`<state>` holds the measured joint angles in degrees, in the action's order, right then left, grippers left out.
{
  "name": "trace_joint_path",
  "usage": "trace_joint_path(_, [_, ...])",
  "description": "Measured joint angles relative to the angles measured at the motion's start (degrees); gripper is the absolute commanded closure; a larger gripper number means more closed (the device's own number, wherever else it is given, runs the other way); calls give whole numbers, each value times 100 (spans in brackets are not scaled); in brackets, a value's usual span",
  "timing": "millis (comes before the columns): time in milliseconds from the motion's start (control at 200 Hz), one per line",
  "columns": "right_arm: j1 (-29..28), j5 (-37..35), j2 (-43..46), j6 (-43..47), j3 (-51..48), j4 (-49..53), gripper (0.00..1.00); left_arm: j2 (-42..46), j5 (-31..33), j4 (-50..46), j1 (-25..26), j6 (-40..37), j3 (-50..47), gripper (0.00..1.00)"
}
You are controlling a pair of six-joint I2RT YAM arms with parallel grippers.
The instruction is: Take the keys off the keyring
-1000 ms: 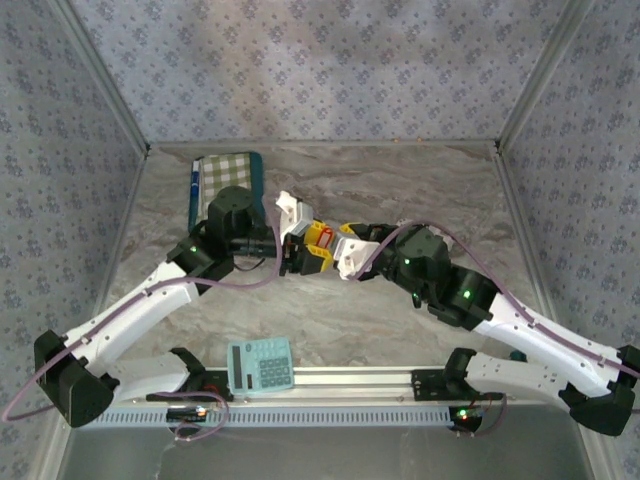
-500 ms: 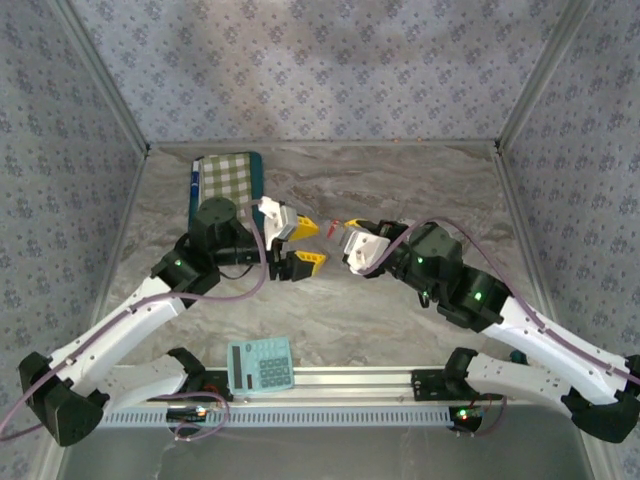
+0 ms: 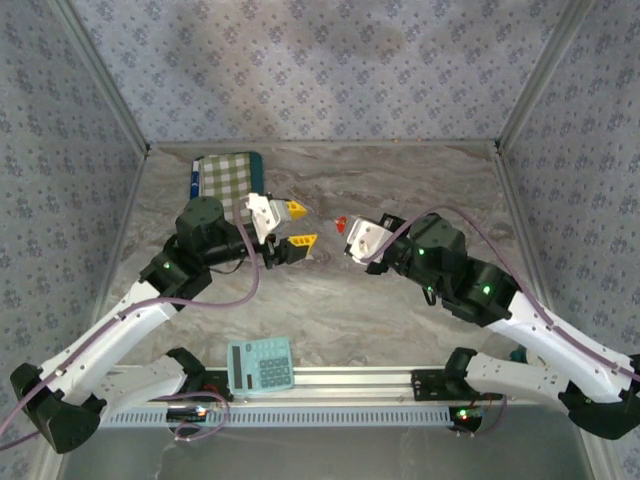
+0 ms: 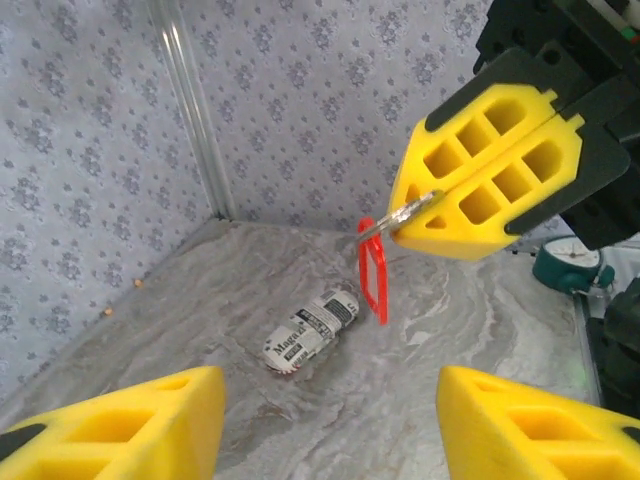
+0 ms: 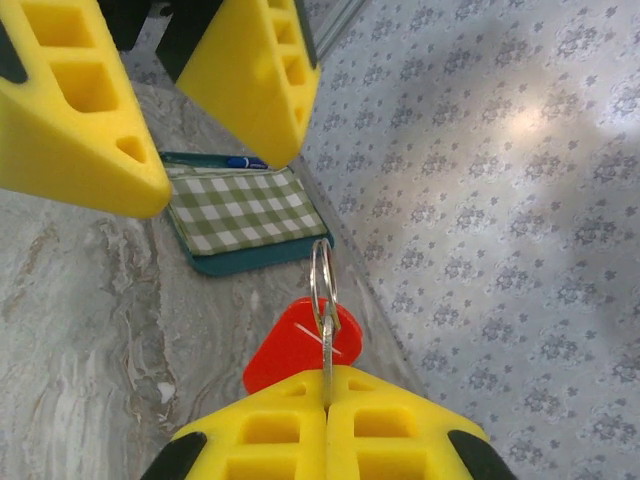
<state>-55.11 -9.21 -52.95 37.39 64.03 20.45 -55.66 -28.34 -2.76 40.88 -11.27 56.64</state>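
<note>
Currently the right gripper [image 5: 326, 388] has its two yellow fingers pressed flat together, and between them it pinches a thin metal part. From this metal part hang the keyring [image 5: 323, 270], a plain silver wire ring, and the keys [image 5: 300, 347], of which the bright red oblong piece is the clearest part. In the left wrist view the red piece hangs below the closed fingers, in the air above the marble-patterned table [image 3: 330, 300], and touches nothing else. In the top view it is a small red spot between the two grippers, near the middle of the table.

The left gripper [image 3: 302, 224] faces the right one with its jaws apart and holds nothing. Its yellow fingers stand on each side of the gap, near the keys but not touching them.

At the far left corner lies a flat green-and-white checked case [image 3: 228, 178] with a teal border. A blue pen [image 3: 194, 183] lies along its left edge. Whether the pen is inside the case or only on it, I cannot tell. A small printed roll [image 4: 312, 328] lies alone on the bare table, beyond the keys in the left wrist view, in no container. A teal calculator [image 3: 260, 365] rests at the near edge, between the arm bases. A teal round object with a dial [image 4: 570, 265] shows at the right of the left wrist view, behind the right gripper.
</note>
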Motion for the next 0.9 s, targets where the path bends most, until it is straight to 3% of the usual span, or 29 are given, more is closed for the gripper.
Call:
trace_joint_path(390, [-44, -39, -452, -516, 634, 787, 100, -402, -184, -313, 39, -1224, 479, 47])
trace_joint_path(580, [-44, -37, -522, -662, 684, 960, 100, -601, -328, -494, 37, -1473, 758, 46])
trace_joint_path(900, [-42, -35, -560, -704, 702, 1115, 100, -905, -710, -824, 42, -1733, 1154, 52])
